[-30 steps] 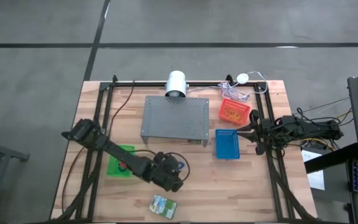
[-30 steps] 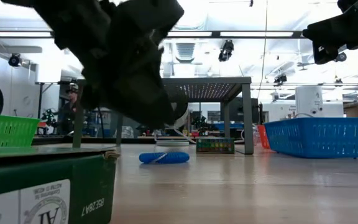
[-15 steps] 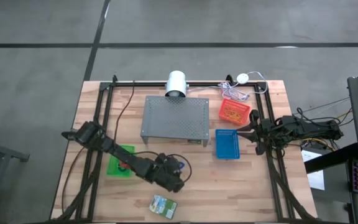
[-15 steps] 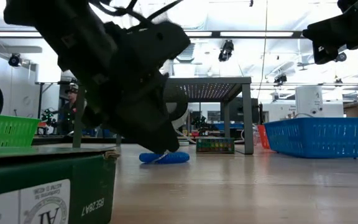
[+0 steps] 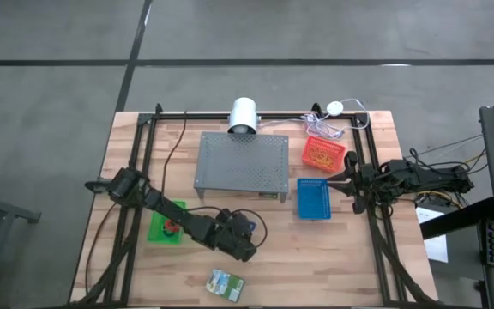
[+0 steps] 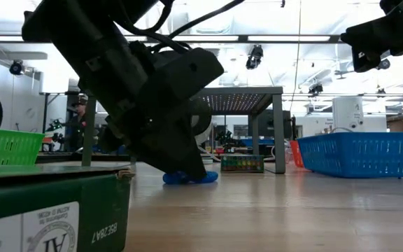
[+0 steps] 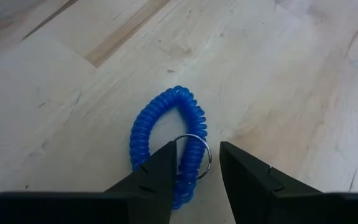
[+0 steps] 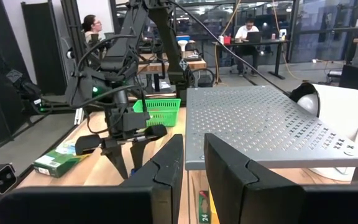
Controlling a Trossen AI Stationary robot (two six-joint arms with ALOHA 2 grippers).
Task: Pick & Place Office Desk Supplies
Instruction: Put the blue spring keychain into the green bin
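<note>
Left wrist view: my left gripper stood low over the wooden table, its two fingers spread and straddling one side of the blue coiled band. One fingertip sat inside the loop, the other just outside it beside the band's metal ring; neither pad yet pressed the coil. The band lay flat at the centre of the frame.

High view: my left gripper was at lower centre of the frame, below the grey perforated stand. The green-and-white box lay near the bottom edge, apart from the gripper. The green basket sat at lower left, partly under my left arm, with a small red item inside. The blue basket lay right of centre; I could not tell what it held. The red basket above it held tan rubber bands. My right gripper hung at the right edge of the blue basket, fingers nearly pressed together on nothing.

Low view: my left gripper hid part of the band, whose blue ends showed on both sides of it.
</note>
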